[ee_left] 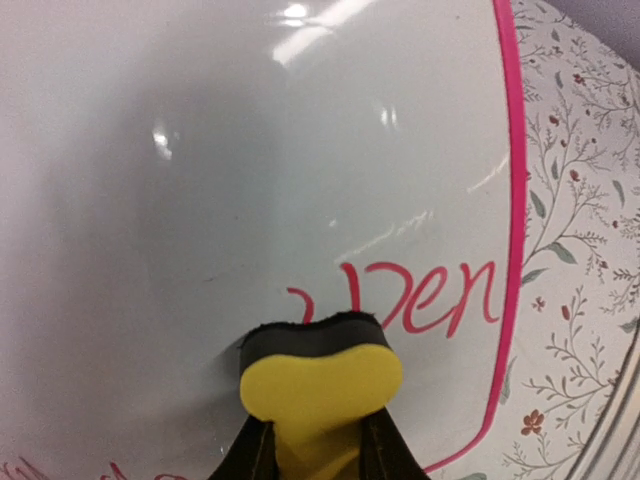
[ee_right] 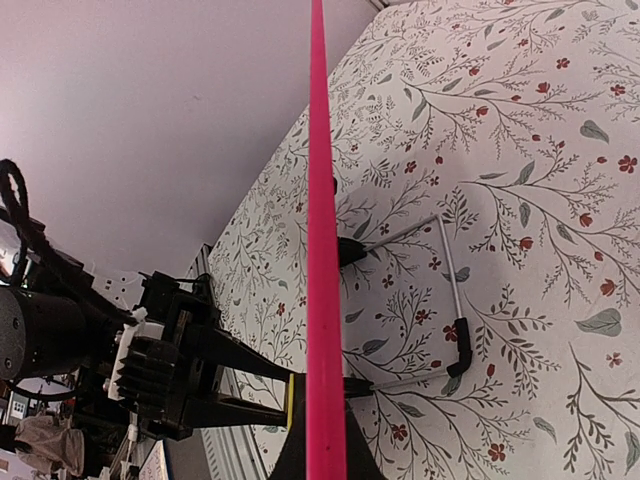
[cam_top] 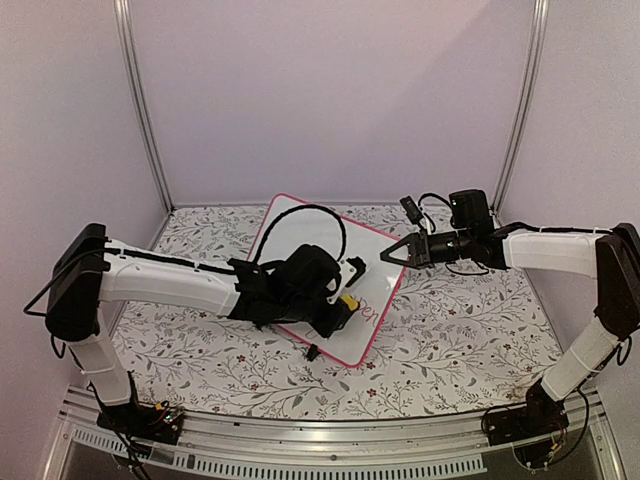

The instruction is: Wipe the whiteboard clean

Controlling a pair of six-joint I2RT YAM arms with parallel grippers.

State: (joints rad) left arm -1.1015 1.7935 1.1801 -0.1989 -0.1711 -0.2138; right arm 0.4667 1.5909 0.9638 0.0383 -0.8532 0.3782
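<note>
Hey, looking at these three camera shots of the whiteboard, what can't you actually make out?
- Top view: the left gripper and its arm cover the middle of the whiteboard; any writing beneath is hidden.
- Left wrist view: the eraser hides the start of the red writing; more red strokes are cut off at the bottom-left edge.
- Right wrist view: the whiteboard shows edge-on, so its face is unseen.

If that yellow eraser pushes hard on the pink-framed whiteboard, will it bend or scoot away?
Probably stiff: the whiteboard looks straight edge-on. Its glossy face likely lets the eraser glide. It seems propped on a thin wire stand, so it might skid or tip; the right fingers pinching its edge should steady it.
</note>
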